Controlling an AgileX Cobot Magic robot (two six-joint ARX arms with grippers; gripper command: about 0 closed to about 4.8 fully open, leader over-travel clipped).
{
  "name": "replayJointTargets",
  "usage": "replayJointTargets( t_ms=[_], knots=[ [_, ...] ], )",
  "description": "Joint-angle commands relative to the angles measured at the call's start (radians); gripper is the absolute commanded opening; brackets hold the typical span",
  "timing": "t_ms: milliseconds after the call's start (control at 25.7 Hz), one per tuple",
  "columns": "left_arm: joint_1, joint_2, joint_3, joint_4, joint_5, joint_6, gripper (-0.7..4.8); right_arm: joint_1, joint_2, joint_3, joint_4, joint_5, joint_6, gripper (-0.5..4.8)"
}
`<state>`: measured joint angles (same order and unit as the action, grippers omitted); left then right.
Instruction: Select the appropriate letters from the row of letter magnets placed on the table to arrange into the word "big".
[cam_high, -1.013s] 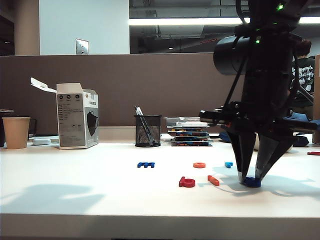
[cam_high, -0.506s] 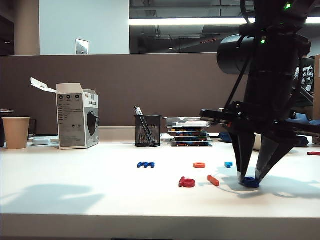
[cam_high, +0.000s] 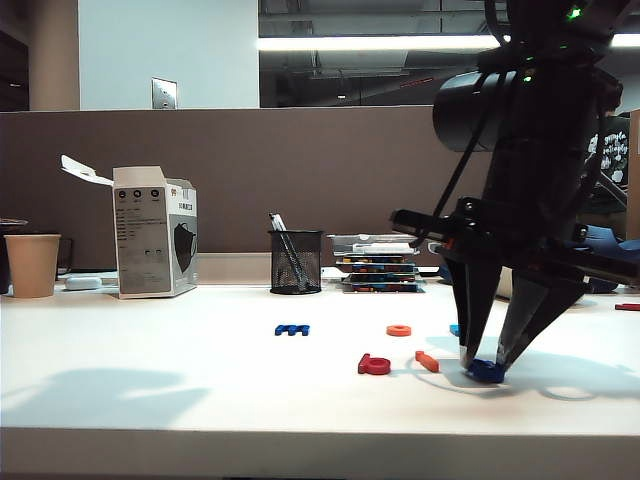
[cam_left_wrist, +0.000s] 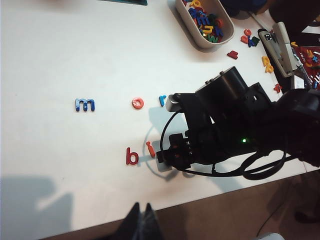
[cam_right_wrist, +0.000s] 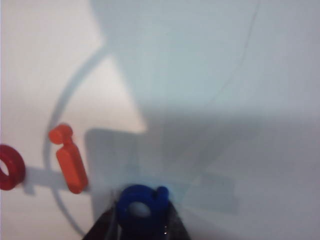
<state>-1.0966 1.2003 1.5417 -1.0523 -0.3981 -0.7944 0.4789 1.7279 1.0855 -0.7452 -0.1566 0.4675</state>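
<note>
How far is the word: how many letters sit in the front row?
3: red b, orange-red i, blue g in the right gripper's jaws; left gripper hangs apart.

On the table (cam_high: 150, 390) lie letter magnets, among them one m (cam_left_wrist: 84, 104), one ring (cam_left_wrist: 137, 103), one r (cam_left_wrist: 162, 100), one b (cam_left_wrist: 131, 156), one i (cam_left_wrist: 150, 148) and one g (cam_right_wrist: 141, 206). Two grippers show: the right gripper (cam_high: 484, 362) and the left gripper (cam_left_wrist: 141, 220). At the back stand one cup (cam_high: 32, 265), one carton (cam_high: 153, 232) and one pen holder (cam_high: 296, 261).
</note>
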Motion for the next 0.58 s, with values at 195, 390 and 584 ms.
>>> replayJointTargets(
  t_ms=[195,390,584],
  knots=[
    [0.0,-0.002,0.004,0.006,-0.007,0.001,-0.05,0.002,0.017,-0.016,-0.035,0.131,-0.009,0.89],
    [0.0,-0.002,0.004,0.006,-0.006,0.001,-0.05,0.002,0.017,-0.016,-0.035,0.136,-0.009,0.89],
    [0.0,-0.002,0.004,0.006,-0.007,0.001,-0.05,0.002,0.017,-0.016,-0.013,0.136,-0.009,0.99]
  ],
)
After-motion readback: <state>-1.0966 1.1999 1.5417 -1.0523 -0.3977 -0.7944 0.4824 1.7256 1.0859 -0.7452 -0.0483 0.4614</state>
